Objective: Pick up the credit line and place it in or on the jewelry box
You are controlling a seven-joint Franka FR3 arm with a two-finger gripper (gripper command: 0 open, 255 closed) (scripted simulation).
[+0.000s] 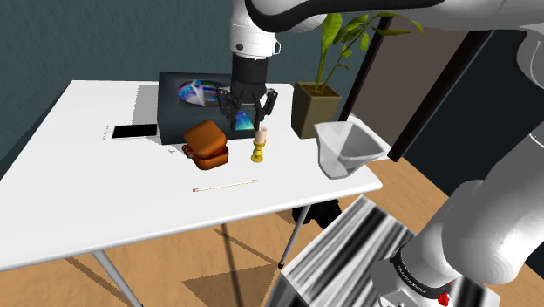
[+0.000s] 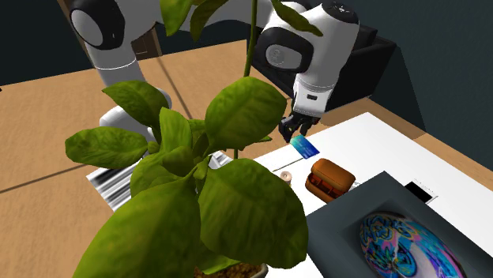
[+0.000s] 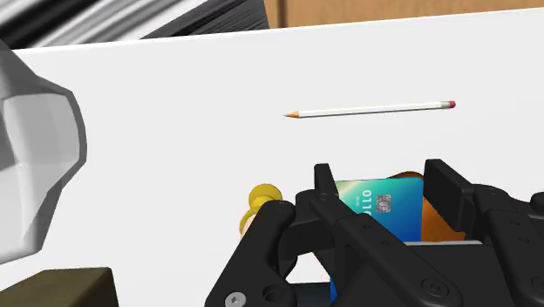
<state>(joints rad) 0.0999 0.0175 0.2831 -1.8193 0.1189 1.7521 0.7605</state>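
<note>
Claw (image 3: 382,181) grips blue credit card (image 3: 388,214), frame centre, just above brown jewelry box (image 1: 207,145). Centre over lid, lower gently, release low; avoid gold candlestick (image 1: 259,146).

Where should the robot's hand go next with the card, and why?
Probably shift sideways toward the brown jewelry box. The gripper is shut on the blue card, up in the air, seemingly between the box and the yellow candlestick, not squarely over the box.

A white table (image 1: 87,201) bears phone (image 1: 135,132), pencil (image 1: 225,185), candlestick (image 1: 258,148); brown jewelry box (image 1: 207,144), planter (image 1: 314,109).
</note>
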